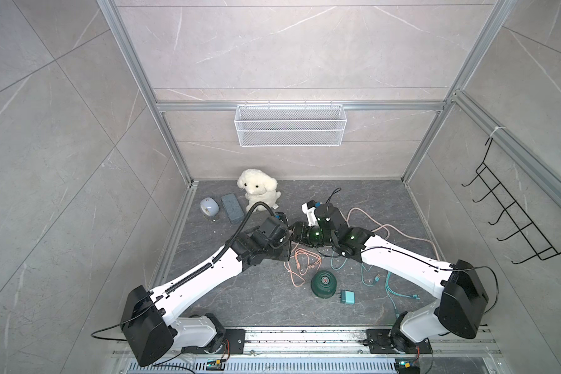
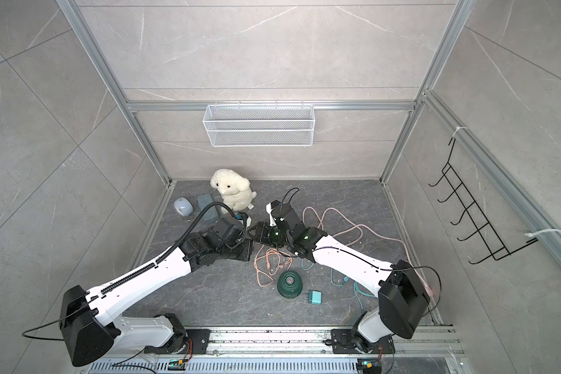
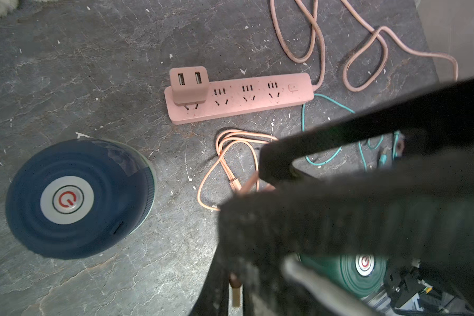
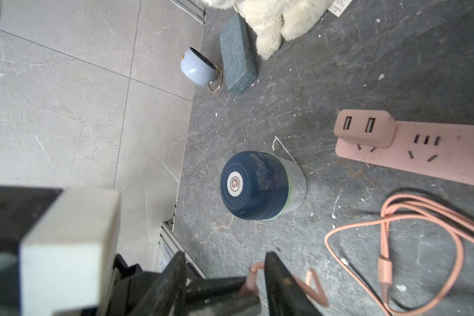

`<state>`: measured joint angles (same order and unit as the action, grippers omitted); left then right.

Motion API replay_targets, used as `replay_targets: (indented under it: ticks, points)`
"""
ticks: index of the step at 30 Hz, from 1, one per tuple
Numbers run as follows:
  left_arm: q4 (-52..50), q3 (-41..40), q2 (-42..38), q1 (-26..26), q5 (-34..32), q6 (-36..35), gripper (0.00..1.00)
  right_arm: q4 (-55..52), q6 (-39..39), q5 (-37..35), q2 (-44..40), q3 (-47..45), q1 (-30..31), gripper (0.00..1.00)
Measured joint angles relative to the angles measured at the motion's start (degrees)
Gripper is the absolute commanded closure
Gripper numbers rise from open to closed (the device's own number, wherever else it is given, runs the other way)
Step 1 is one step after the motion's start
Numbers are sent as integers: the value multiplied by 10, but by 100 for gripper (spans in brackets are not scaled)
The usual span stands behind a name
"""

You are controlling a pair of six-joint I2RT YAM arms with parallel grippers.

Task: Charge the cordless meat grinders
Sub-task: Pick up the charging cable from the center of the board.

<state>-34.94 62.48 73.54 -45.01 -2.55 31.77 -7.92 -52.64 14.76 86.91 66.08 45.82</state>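
One domed navy grinder (image 4: pixel 255 186); left tool (image 1: pixel 289 238) clamped on thin pink cable (image 4: pixel 251 276) — right tool (image 4: pixel 225 255) parted.

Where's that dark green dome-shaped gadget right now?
In both top views the dark green grinder stands near the front, the teal plug adapter just to its right and a looped peach cable just behind it.

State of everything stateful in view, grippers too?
Navy grinder: upright, no cable attached.
Green grinder: upright, no cable visibly attached.
Pink adapter: in the power strip, USB ports empty.
Teal adapter: lying loose, unplugged.
Left gripper: shut on pink charging cable.
Right gripper: open, jaws astride that cable.
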Motion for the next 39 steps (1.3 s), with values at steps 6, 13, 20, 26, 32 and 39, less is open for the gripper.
replay_targets:
  ticks: [6, 13, 20, 26, 32, 39]
  points:
    - [-25, 39, 0, 45, 34, 20, 100, -47, 25, -21, -6, 0, 4, 48]
    - [-44, 66, 16, 83, 68, 22, 100, -88, 56, -39, -11, 18, 4, 48]
    - [-48, 70, 37, 104, 98, 17, 100, -94, 74, -40, -6, 63, 4, 50]
    - [-35, 70, 38, 127, 144, 6, 100, -94, 128, -27, 3, 76, 0, 50]
    - [-33, 70, 38, 133, 165, -9, 100, -97, 187, -18, 3, 77, -10, 51]
    - [-21, 69, 38, 140, 201, -23, 100, -114, 222, -3, 2, 78, -17, 52]
